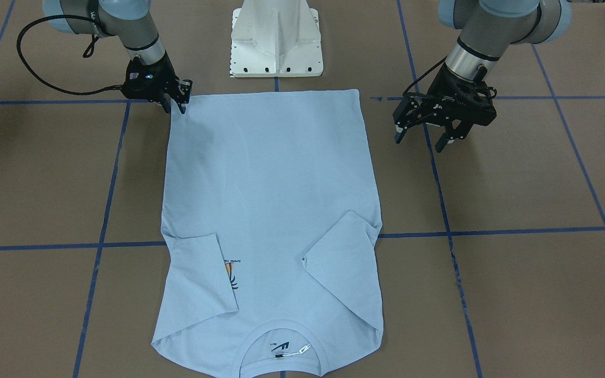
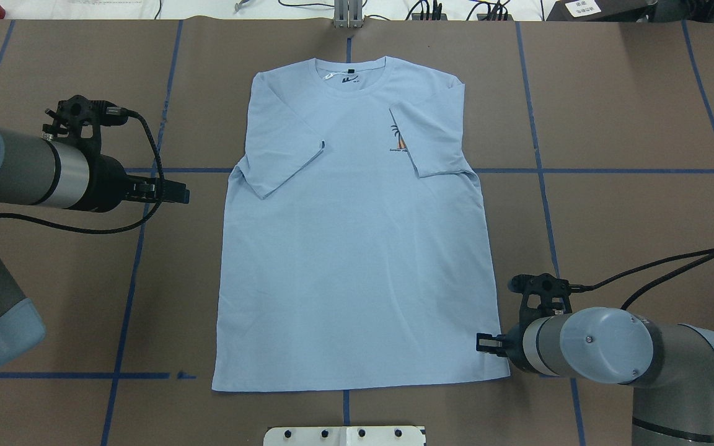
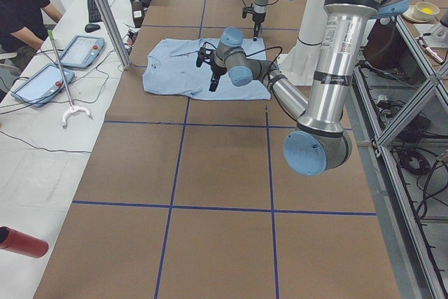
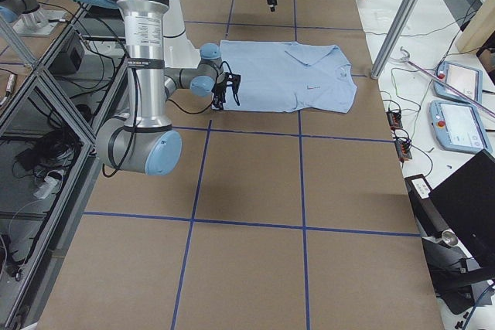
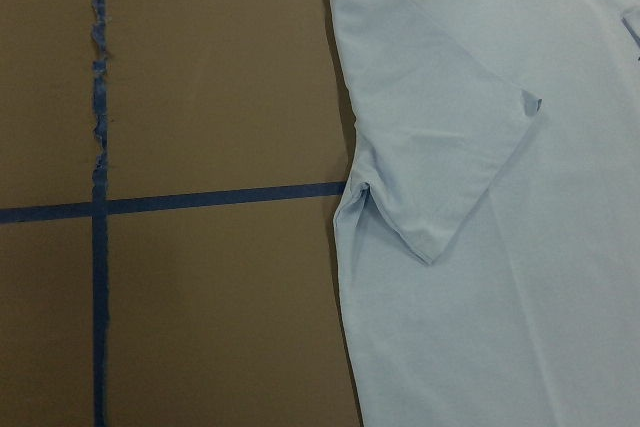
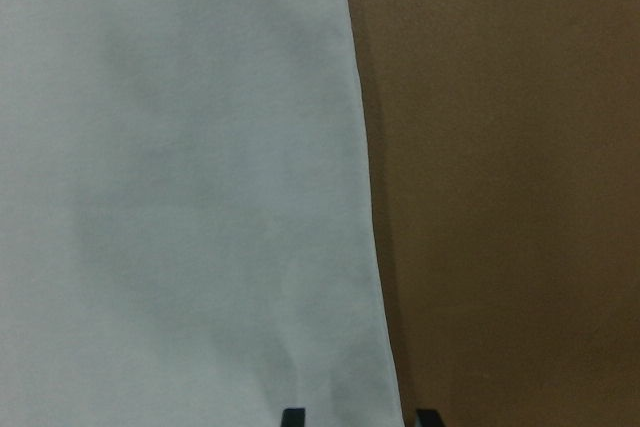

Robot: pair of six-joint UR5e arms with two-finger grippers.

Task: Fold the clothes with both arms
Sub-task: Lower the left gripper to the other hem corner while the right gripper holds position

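Note:
The light-blue T-shirt (image 1: pixel 271 199) lies flat on the brown table, chest print up, collar away from the robot, both sleeves folded in over the body (image 2: pixel 357 248). My right gripper (image 1: pixel 176 107) is low at the shirt's hem corner nearest the robot (image 2: pixel 480 342). In the right wrist view its two fingertips (image 6: pixel 292 417) stand apart, either side of the shirt's side edge (image 6: pixel 180 197). My left gripper (image 1: pixel 420 142) is open and empty, above bare table beside the shirt's other side (image 2: pixel 177 192). The left wrist view shows the folded sleeve (image 5: pixel 450 177) and no fingers.
The white pedestal base (image 1: pixel 276 42) stands just behind the hem. Blue tape lines (image 2: pixel 140 248) cross the table. A side bench with tablets (image 3: pixel 42 82) and a seated person (image 3: pixel 21 5) is beyond the table's far edge. A red cylinder (image 3: pixel 21 243) lies there.

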